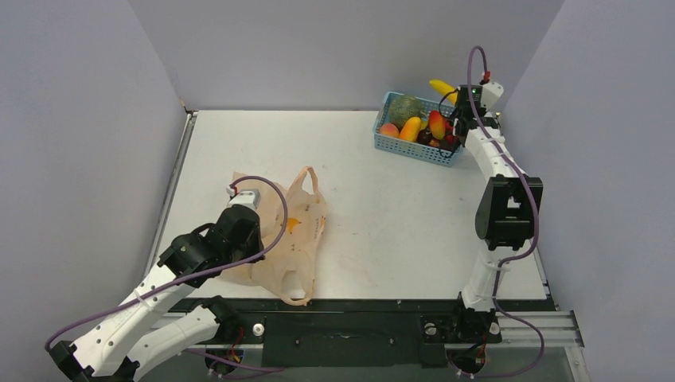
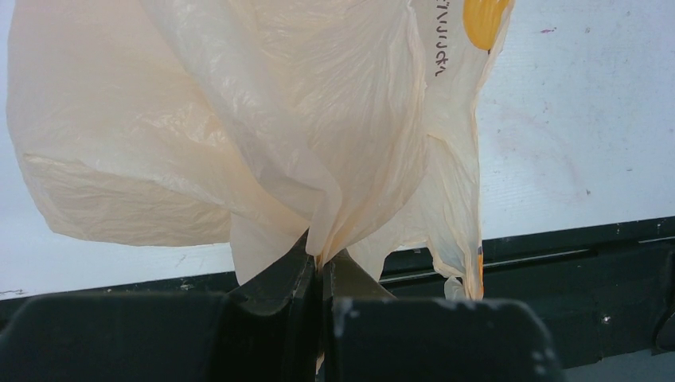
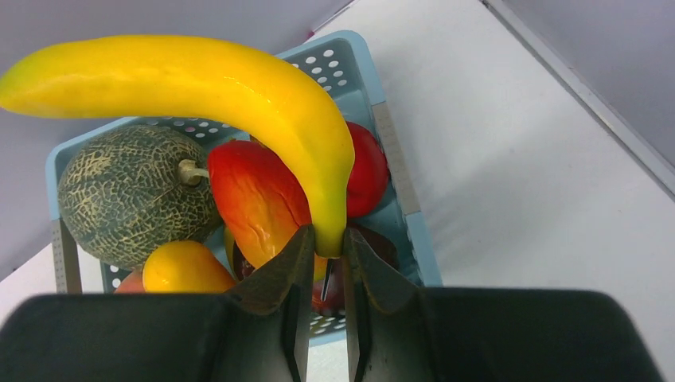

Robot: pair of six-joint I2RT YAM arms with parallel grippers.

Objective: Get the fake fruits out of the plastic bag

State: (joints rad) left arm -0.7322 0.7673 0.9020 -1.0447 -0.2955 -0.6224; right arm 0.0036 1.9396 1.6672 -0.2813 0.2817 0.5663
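Observation:
The pale-orange plastic bag [image 1: 290,231] lies slack near the table's front left; no fruit shows inside it. My left gripper [image 2: 321,267] is shut on a bunched fold of the bag [image 2: 263,127]. My right gripper [image 3: 326,247] is shut on the tip of the yellow banana [image 3: 199,79] and holds it above the blue basket [image 1: 380,137] at the back right. In the basket lie the dull-green melon [image 3: 131,195], a red-yellow mango [image 3: 259,199], a dark maroon plum [image 3: 382,248], a shiny red round fruit [image 3: 368,175] and a small yellow fruit [image 3: 183,269].
Grey walls close in the white table [image 1: 366,215] on the left, back and right. A black rail [image 1: 358,326] runs along the near edge.

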